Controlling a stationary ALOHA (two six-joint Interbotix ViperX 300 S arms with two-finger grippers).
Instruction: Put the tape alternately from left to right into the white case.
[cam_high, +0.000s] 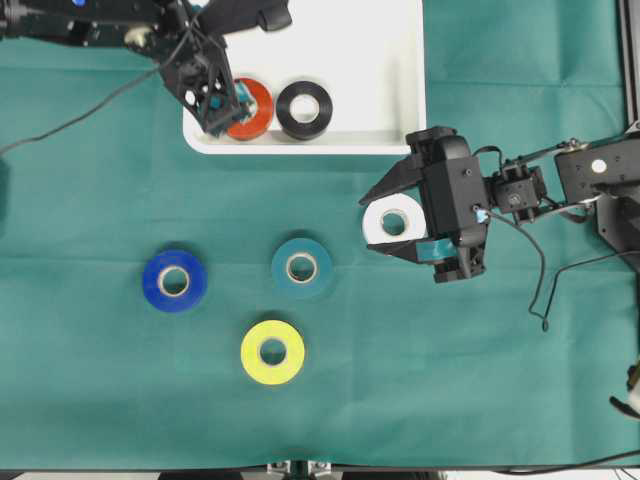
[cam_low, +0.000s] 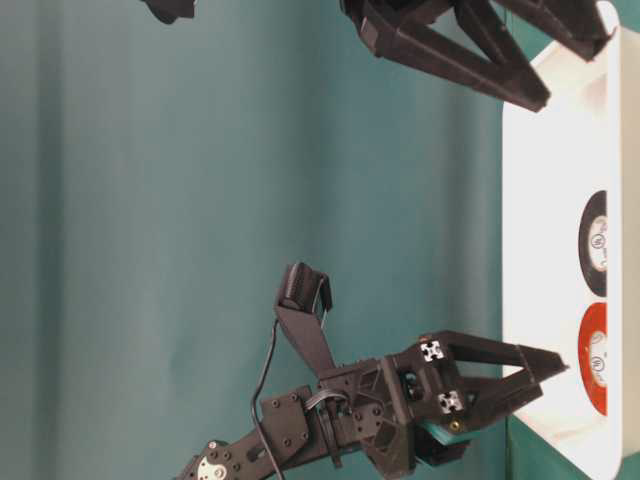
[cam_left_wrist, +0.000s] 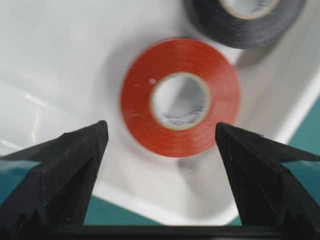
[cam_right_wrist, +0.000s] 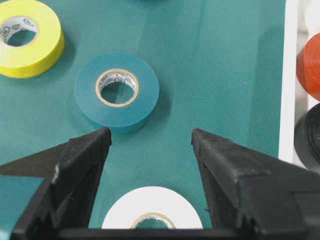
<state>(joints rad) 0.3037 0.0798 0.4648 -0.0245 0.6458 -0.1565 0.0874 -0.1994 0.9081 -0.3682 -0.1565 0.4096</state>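
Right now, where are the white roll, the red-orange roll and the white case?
white roll (cam_high: 381, 222), overhead view, left band of the ring.
red-orange roll (cam_left_wrist: 180, 140), left wrist view, lower band.
white case (cam_high: 360, 60), overhead view, bare floor.

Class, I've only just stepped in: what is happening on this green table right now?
Two robot arms are sorting rolls of tape into a white case. The red roll and black roll already lie inside. The left gripper hangs open over the red one. The right gripper is open around the white roll on the cloth. Blue, teal and yellow rolls wait.
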